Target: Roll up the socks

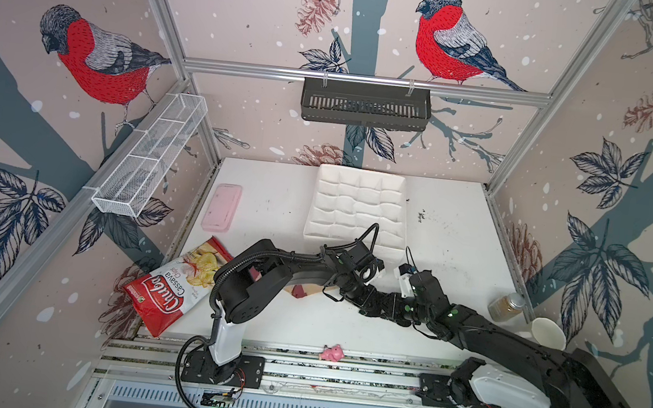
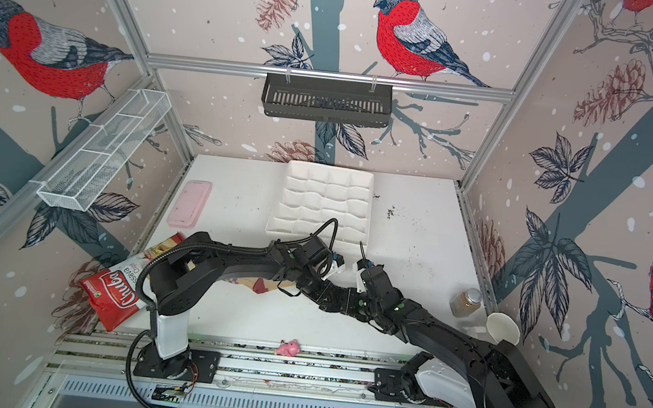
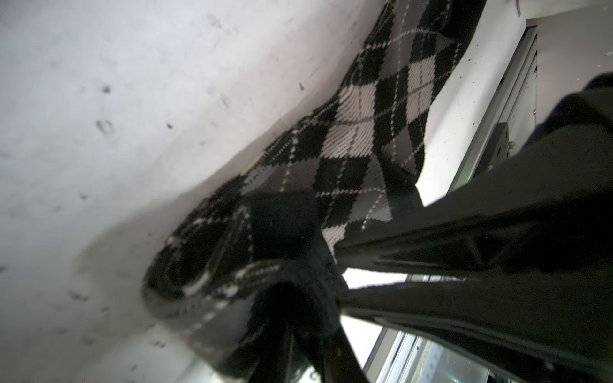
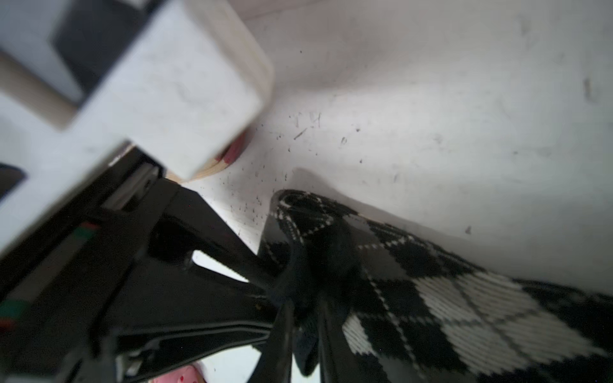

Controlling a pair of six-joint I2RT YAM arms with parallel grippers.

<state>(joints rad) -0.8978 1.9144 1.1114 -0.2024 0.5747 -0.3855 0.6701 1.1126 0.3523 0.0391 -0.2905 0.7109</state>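
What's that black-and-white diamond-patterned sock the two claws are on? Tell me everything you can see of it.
The argyle sock is a soft knit of black, grey and off-white diamonds crossed by thin pale dashed lines. It lies stretched along the scuffed white table. The right gripper pinches bunched fabric at one end. The left gripper has curled-over folds between its fingertips, though how firmly it grips is unclear.

Two black arms here: left arm (image 1: 252,288) rising off a white lower link (image 1: 228,338), ribbed black cable (image 1: 269,253) looping over; right arm (image 1: 509,343) shows green dots (image 1: 450,312) at joints; left gripper (image 3: 308,308) slim, black.
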